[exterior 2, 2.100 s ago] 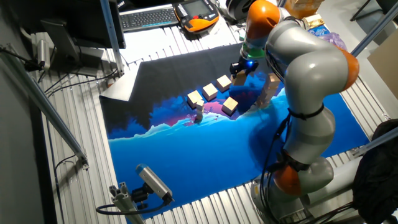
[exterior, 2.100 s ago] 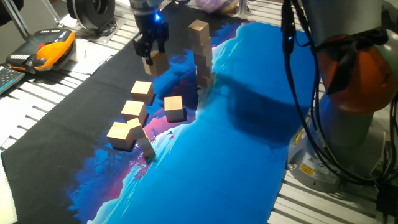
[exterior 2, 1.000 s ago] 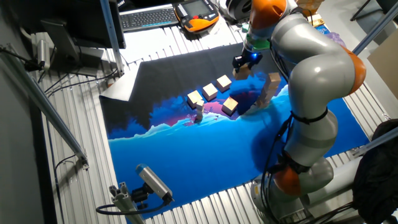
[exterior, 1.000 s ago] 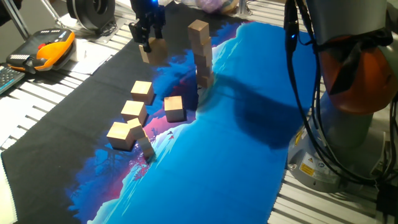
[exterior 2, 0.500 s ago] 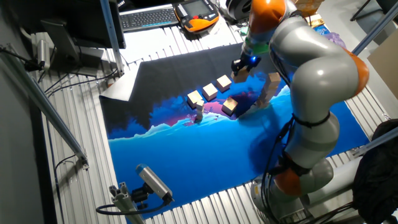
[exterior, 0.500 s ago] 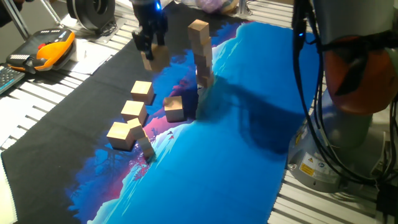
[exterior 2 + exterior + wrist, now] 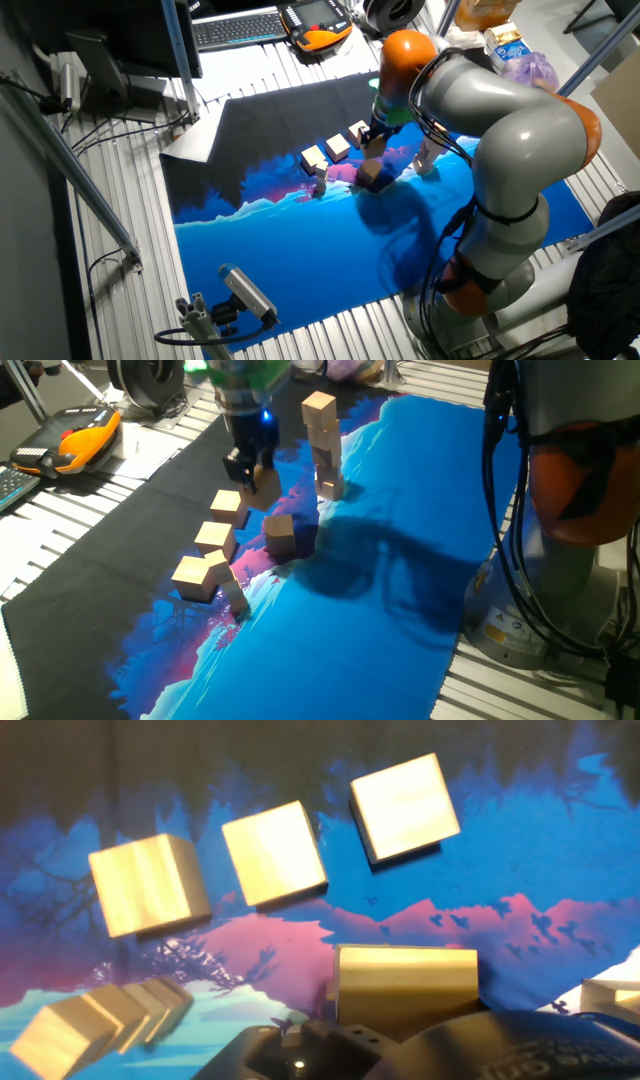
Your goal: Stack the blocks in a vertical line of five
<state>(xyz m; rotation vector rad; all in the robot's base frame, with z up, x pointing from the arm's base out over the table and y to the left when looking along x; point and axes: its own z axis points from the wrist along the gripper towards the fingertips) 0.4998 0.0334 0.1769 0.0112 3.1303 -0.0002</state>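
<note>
My gripper [image 7: 250, 468] hangs low over the mat, shut on a tan block [image 7: 266, 484], left of the stack of blocks [image 7: 322, 445]. Just below it lies a lone block [image 7: 280, 532]. Three more blocks lie in a row to the left [image 7: 228, 505], [image 7: 215, 538], [image 7: 195, 578]. The other fixed view shows the gripper [image 7: 375, 148] over the shadowed lone block [image 7: 372, 176], with the stack [image 7: 428, 152] to its right. The hand view shows the row of blocks [image 7: 275, 853] and one block [image 7: 405, 990] above the hand's dark body; I cannot tell if that one is held.
A stack of small pale blocks stands by the row's near end. An orange-and-black handheld device [image 7: 75, 445] rests off the mat at the left. The robot's base and cables [image 7: 560, 550] stand at the right. A keyboard [image 7: 240, 28] lies beyond the mat.
The gripper, still holding its block, has moved nearer the lone block. The stack and loose blocks have not moved.
</note>
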